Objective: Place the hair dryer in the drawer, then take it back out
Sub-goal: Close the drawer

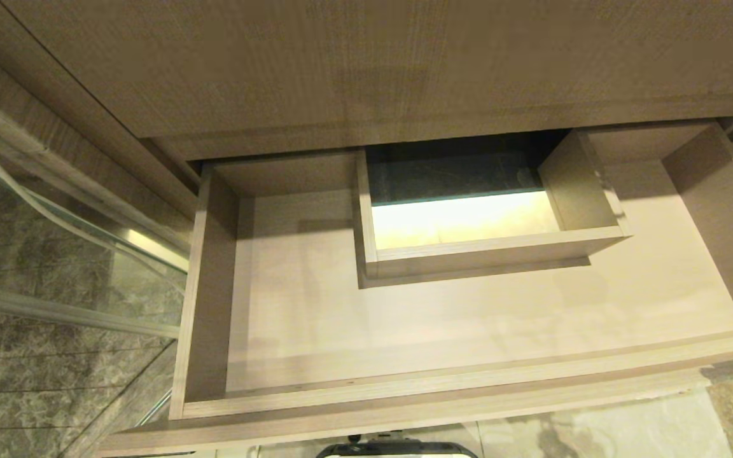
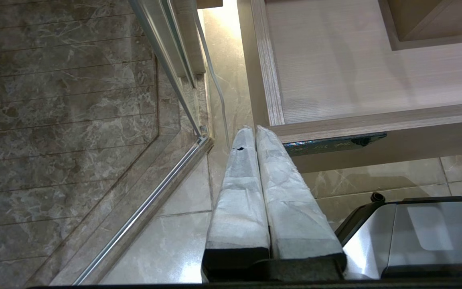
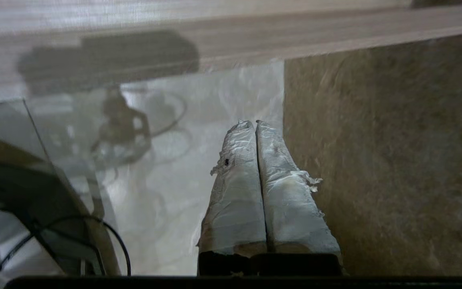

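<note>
The drawer point(image 1: 468, 331) stands pulled open and bare, the hair dryer in no view; right gripper point(image 3: 255, 124) and left gripper point(image 2: 254, 129), both closed on nothing, hang over the floor, so the drawer must probably be pushed in next.

Neither arm shows in the head view; only a dark rounded part of the robot's own body point(image 1: 397, 450) sits at that view's bottom edge. The left gripper point(image 2: 254, 129) points downward, its two tape-wrapped fingers point(image 2: 239, 188) pressed flat together along their whole length, holding nothing; the right gripper point(image 3: 254, 123) points downward too, its fingers point(image 3: 235, 192) likewise wrapped in worn, frayed tape and closed tip to tip, empty.
</note>
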Controlling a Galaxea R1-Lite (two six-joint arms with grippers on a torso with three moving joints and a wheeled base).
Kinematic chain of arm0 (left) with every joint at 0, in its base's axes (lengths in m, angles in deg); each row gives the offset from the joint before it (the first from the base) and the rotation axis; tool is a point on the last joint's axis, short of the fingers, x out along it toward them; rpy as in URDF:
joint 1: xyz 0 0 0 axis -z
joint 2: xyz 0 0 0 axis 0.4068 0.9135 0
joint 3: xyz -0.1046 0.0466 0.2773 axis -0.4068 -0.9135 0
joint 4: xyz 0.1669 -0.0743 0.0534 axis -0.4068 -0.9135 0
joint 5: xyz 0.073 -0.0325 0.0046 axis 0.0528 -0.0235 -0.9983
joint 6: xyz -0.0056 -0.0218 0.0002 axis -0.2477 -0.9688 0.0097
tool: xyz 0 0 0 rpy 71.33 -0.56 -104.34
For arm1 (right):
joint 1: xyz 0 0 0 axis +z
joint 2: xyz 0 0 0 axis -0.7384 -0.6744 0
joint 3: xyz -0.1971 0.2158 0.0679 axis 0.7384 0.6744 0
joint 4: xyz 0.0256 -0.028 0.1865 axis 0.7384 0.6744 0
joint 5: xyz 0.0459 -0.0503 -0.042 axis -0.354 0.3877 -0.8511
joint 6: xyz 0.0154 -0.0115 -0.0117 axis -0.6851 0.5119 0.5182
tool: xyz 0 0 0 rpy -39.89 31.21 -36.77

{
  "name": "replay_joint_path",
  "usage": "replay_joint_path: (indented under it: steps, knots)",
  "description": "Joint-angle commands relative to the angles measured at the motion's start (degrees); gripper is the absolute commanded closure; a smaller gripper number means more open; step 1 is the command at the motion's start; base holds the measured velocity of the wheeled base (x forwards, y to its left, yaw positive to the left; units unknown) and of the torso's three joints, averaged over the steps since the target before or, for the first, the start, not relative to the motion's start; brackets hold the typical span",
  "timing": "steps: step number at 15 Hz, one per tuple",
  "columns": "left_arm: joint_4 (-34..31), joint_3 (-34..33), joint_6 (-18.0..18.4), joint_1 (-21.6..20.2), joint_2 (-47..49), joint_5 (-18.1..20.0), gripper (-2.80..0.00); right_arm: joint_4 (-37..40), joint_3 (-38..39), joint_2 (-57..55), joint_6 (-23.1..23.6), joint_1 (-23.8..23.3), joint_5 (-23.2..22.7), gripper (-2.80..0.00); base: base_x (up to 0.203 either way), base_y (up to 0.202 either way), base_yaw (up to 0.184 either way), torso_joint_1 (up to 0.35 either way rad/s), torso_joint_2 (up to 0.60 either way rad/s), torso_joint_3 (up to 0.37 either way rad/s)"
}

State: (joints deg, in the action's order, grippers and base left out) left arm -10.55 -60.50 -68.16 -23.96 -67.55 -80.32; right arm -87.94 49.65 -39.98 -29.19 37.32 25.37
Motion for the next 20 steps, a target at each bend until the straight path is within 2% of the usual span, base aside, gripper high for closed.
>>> replay_joint_path:
  steps: [1,7,8,11,12,14,17,18,20]
  knots:
    - [0.0,-0.1,0.0,0.0,0.0,0.0,0.00,0.1,0.5,-5.3,0.0,0.0,-0.5,0.00,0.000,0.000,0.000,0.000,0.00,0.000]
    - [0.0,-0.1,0.0,0.0,0.0,0.0,0.00,-5.5,-2.4,-12.3,0.0,0.0,-4.3,0.00,0.000,0.000,0.000,0.000,0.00,0.000]
    - [0.0,-0.1,0.0,0.0,0.0,0.0,0.00,-7.2,-2.9,-13.1,0.0,0.0,-6.5,0.00,0.000,0.000,0.000,0.000,0.00,0.000]
    - [0.0,-0.1,0.0,0.0,0.0,0.0,0.00,-12.8,-5.1,-16.6,-0.1,0.0,-8.7,0.00,0.000,0.000,0.000,0.000,0.00,0.000]
    - [0.0,0.0,0.0,0.0,0.0,0.0,0.00,-13.8,-8.0,-18.2,-0.6,0.0,-9.6,0.00,0.000,0.000,0.000,0.000,0.00,0.000]
    - [0.0,-0.1,0.0,0.0,0.0,0.0,0.00,-17.3,-16.5,-23.7,-4.5,0.0,-12.1,0.00,0.000,0.000,0.000,0.000,0.00,0.000]
    - [0.0,-0.1,0.0,0.0,0.0,0.0,0.00,-23.9,-30.7,-32.5,-8.3,-0.1,-13.4,0.00,0.000,0.000,0.000,0.000,0.00,0.000]
    - [0.0,-0.1,0.0,0.0,0.0,0.0,0.00,-25.4,-33.2,-34.4,-8.8,-0.4,-13.5,0.00,0.000,0.000,0.000,0.000,0.00,0.000]
    - [0.0,-0.1,0.0,0.0,0.0,0.0,0.00,-25.5,-32.5,-33.7,-8.8,-1.2,-13.8,0.00,0.000,0.000,0.000,0.000,0.00,0.000]
